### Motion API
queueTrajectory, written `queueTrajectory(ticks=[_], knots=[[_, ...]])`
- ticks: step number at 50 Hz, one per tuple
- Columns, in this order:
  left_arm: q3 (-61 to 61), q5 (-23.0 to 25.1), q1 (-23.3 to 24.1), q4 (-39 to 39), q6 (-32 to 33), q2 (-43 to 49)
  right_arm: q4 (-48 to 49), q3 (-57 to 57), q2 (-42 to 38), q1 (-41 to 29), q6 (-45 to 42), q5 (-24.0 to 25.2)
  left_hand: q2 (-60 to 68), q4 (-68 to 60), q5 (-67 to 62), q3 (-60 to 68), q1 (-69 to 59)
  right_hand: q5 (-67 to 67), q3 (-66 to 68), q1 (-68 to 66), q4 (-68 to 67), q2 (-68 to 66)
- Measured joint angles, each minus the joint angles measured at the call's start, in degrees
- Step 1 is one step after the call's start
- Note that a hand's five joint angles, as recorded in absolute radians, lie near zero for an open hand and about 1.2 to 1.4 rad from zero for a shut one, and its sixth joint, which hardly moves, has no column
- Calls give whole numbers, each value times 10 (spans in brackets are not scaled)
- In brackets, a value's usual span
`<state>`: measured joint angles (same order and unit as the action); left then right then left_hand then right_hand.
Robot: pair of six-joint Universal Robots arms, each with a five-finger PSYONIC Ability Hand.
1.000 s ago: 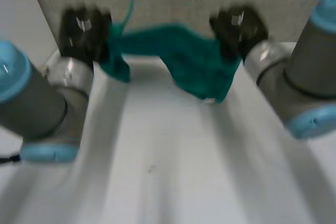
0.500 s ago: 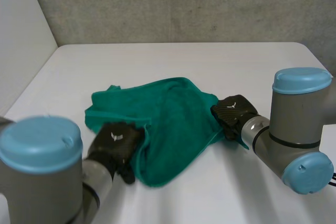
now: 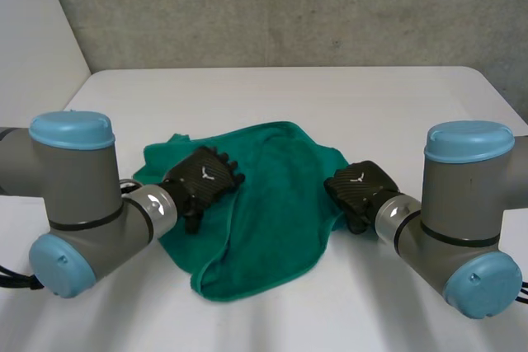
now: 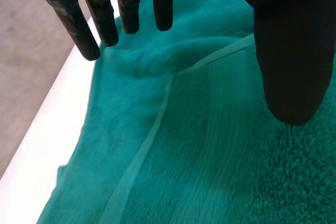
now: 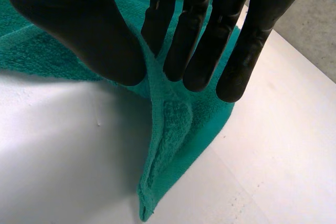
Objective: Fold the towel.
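A green towel (image 3: 268, 204) lies rumpled and partly doubled over in the middle of the white table (image 3: 330, 96). My left hand (image 3: 204, 179) hovers over the towel's left part with fingers (image 4: 89, 19) straight and spread, thumb apart, holding nothing; the towel's hemmed band (image 4: 157, 124) lies under its palm. My right hand (image 3: 358, 190) is at the towel's right edge. Its thumb (image 5: 89, 35) and fingers pinch a fold of the towel (image 5: 168, 124), whose corner hangs down to the table.
The table's far edge meets a grey wall (image 3: 289, 6). Both grey arms with light-blue caps (image 3: 70, 129) (image 3: 469, 139) reach in from the near side, flanking the towel. Bare tabletop (image 3: 396, 105) surrounds the towel.
The towel came down from the air onto the table. My left hand let go of it, opened and moved over its left part. My right hand kept its pinch.
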<state>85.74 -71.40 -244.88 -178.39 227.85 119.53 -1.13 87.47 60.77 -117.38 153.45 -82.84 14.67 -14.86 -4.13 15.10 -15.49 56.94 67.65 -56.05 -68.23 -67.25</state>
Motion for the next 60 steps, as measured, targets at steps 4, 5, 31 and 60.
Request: queueTrajectory(ticks=[4, 5, 31, 60], knots=[[2, 50, -11, 21, 17, 0, 0, 1, 0, 2, 0, 0, 0, 0, 0, 0, 0, 0, 0, 0, 0, 0], [2, 56, -12, 26, 19, 0, 0, 1, 0, 2, 0, 0, 0, 0, 0, 0, 0, 0, 0, 0, 0, 0], [-22, 8, -26, 54, 75, 30, -1, 2, 0, 4, -12, -4, 388, -387, -388, 384, -371, 0, 0, 0, 0, 0], [26, 19, -55, 29, 61, 4, -6, -4, -15, 7, -18, -11, 197, -194, -199, 194, -191, 0, 0, 0, 0, 0]])
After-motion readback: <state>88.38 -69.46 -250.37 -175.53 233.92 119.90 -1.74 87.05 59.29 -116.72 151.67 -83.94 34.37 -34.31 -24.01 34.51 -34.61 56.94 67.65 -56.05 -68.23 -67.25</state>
